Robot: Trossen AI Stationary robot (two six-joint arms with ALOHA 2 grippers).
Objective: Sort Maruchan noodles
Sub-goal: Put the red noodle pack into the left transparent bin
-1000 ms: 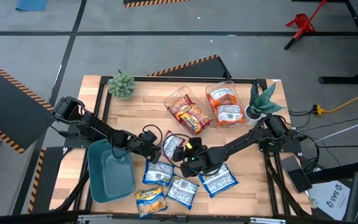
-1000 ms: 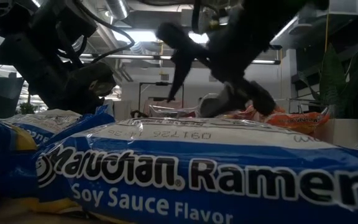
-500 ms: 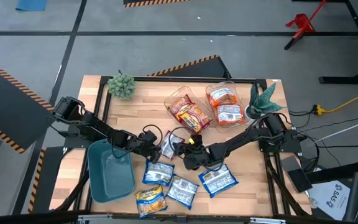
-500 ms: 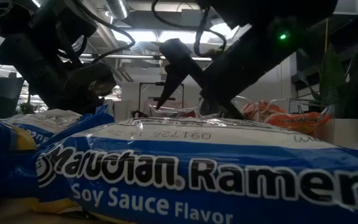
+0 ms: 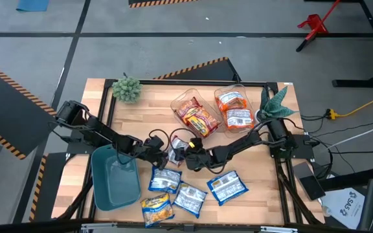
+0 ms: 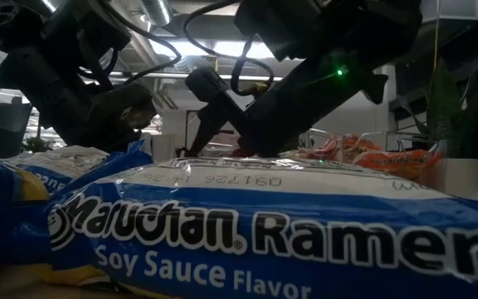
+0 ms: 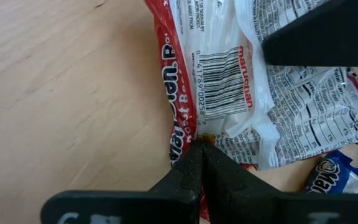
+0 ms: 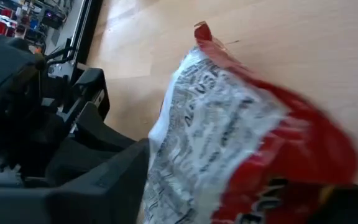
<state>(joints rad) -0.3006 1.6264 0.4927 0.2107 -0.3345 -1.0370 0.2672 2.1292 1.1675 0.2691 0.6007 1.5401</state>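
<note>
Red-edged Maruchan packet — white back, barcode up.

Blue packet, low view foreground: "Maruchan Ramen", "Soy Sauce Flavor". Red packet, left wrist view: barcode, "maruchan".

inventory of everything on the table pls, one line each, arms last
Red packet: one, red and white, table centre, between both grippers.
Blue packets: three, blue and white, front of table.
Yellow packet: one, front edge.
Clear bins: two, back right; red-brown packets in one, orange packets in the other.
Teal bin: one, front left.
Plants: two, green, back corners.
Left gripper: shut on the red packet's edge.
Right gripper: at the same packet.
</note>
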